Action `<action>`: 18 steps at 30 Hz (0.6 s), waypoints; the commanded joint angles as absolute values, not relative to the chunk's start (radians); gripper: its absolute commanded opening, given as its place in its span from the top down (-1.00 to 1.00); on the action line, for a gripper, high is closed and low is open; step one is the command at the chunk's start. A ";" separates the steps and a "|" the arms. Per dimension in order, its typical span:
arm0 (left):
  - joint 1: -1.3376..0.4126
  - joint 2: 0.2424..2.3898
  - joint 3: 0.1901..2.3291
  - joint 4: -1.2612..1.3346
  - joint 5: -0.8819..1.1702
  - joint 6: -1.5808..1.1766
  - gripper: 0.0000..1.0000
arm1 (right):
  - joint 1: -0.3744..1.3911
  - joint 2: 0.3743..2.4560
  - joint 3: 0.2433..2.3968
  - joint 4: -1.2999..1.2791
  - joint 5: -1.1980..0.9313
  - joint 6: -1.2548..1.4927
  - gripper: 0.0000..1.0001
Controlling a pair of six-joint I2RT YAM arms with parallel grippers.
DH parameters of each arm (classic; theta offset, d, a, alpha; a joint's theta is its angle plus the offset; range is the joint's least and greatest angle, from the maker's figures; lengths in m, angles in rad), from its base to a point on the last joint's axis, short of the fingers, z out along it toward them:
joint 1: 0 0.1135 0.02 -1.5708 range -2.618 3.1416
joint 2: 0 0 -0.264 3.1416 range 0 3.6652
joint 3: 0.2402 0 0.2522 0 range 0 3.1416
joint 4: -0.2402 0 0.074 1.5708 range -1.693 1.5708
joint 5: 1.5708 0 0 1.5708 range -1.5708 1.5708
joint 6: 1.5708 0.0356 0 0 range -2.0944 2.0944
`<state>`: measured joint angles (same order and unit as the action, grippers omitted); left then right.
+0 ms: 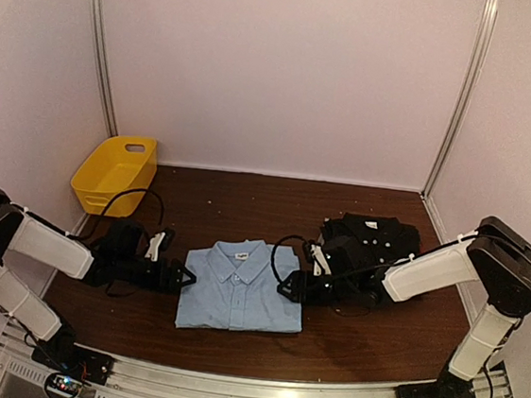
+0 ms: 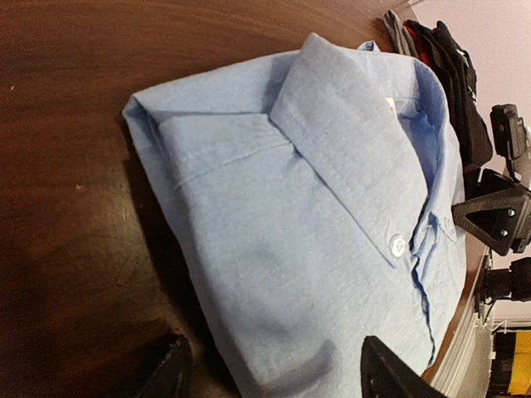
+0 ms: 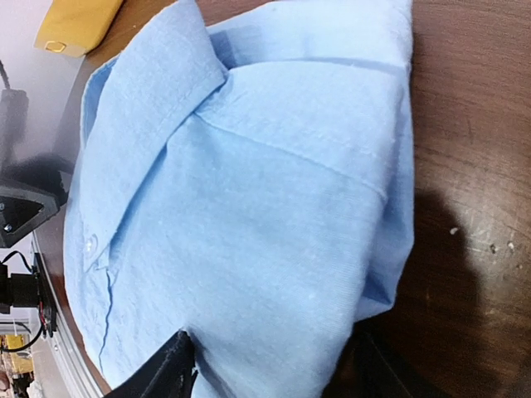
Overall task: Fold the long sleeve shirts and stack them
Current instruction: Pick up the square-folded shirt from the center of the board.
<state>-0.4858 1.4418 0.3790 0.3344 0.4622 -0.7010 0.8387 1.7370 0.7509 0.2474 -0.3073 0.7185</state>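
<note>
Left hand (image 1: 185, 276) low at the left edge of the folded light blue shirt (image 1: 241, 296), right hand (image 1: 288, 285) low at its right edge. Both spread apart, fingers (image 2: 390, 373) straddling the shirt's side fold in each wrist view, with no pinch visible yet on either side. Light blue shirt flat in the near middle of the counter (image 1: 246, 202), collar toward the far side, buttoned front up. Black shirt (image 1: 371, 239) folded at the far right, just beyond the right arm and apart from the blue one. Probably the base of the stack.

For a clean lift:
- Slide the lower finger of each hand fully under the bottom layer before closing, to bring up the whole thickness and keep any tucked sleeve from dropping out.
- Close both sides together, at matching spots about midway along the edges, to keep the rectangle from sagging or twisting.
- Raise level, just high enough to clear the black shirt, then carry right and far.
- Set down collar over collar, edges square.
- Release only after full contact with the pile.
- Keep clear of the yellow basket (image 1: 114, 175) at the far left.
</note>
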 commanded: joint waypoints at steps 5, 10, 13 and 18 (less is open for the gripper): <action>-0.507 1.527 0.314 0.501 0.543 -0.774 0.03 | 0.850 1.830 0.679 0.476 -0.423 0.827 -0.10; -0.534 1.580 0.316 0.591 0.560 -0.809 0.30 | 0.848 1.877 0.678 0.584 -0.476 0.864 0.06; -0.534 1.593 0.323 0.600 0.558 -0.805 0.37 | 0.846 1.892 0.674 0.643 -0.505 0.883 0.18; -0.535 1.617 0.323 0.625 0.574 -0.806 0.46 | 0.831 1.891 0.671 0.708 -0.554 0.900 0.55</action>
